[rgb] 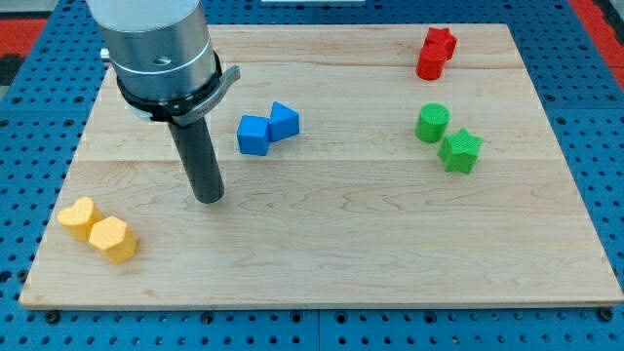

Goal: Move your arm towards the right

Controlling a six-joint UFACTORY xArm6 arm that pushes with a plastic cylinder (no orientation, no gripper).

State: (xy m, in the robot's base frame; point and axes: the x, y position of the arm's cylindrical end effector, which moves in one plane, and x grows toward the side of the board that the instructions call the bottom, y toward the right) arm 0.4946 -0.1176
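My tip (pixel 208 199) rests on the wooden board (pixel 331 244) in the left half of the view. Two blue blocks sit up and to its right: a blue cube (pixel 253 135) touching a blue wedge-like block (pixel 284 120). Two yellow blocks lie down and to the left of the tip: a yellow heart-like block (pixel 78 215) and a yellow hexagon-like block (pixel 112 239). At the right are a green cylinder (pixel 432 122) and a green star (pixel 459 150). At the top right, a red star (pixel 439 42) sits against a red cylinder (pixel 430 63).
The arm's grey cylindrical body (pixel 156 44) hangs over the board's top left corner. The board lies on a blue perforated table (pixel 29 117).
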